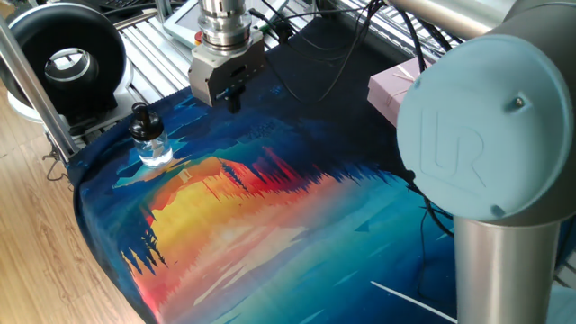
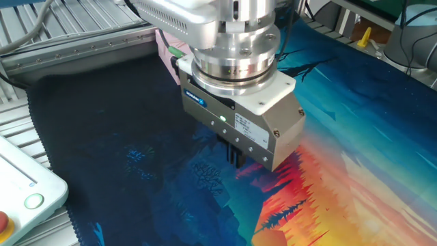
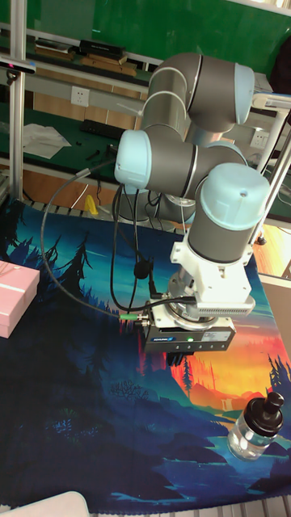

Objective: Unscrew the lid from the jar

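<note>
Gripper (image 1: pixel 233 97) hovers above the mat (image 1: pixel 270 225), empty.
Its fingers are pressed together; the jar (image 1: pixel 149 144) with lid (image 1: pixel 140 115) on stands apart.

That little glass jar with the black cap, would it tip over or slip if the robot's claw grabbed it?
The jar looks squat and rounded, standing upright on the cloth mat, so it probably resists tipping. Its clear glass is likely smooth, so perhaps slippery, and breakable if dropped. The lid is broad with a knob on top, leaving the gripper something to hold.
</note>
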You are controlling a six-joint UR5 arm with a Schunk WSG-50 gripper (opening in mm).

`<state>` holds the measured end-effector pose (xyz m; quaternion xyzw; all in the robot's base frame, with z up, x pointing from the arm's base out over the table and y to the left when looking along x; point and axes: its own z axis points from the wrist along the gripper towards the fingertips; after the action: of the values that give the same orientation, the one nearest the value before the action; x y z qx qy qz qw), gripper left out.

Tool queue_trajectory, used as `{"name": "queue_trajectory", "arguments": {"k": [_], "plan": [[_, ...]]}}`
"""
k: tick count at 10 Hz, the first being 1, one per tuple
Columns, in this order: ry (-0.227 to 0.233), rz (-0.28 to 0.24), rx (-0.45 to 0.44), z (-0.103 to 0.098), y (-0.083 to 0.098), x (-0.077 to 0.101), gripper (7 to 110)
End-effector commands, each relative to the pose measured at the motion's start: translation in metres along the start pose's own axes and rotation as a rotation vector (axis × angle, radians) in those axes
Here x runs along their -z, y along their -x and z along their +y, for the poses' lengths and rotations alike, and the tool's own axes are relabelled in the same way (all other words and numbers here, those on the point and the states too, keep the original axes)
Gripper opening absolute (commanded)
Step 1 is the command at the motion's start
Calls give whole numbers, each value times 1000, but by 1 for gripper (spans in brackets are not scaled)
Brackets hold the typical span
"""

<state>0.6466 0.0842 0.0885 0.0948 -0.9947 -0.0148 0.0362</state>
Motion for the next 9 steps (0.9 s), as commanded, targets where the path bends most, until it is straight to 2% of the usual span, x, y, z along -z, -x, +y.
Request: {"name": "queue_trajectory", "arguments": {"k": [1,3,5,7,8,9], "plan": [[-33,-46,77,-9,12,1,7],[-20,-66,103,-5,17,1,7],[-43,-75,174,-10,20,1,7],[-12,-101,200,6,51,8,7],[-3,-112,211,20,69,21,7],[10,-112,244,34,78,36,7]]}}
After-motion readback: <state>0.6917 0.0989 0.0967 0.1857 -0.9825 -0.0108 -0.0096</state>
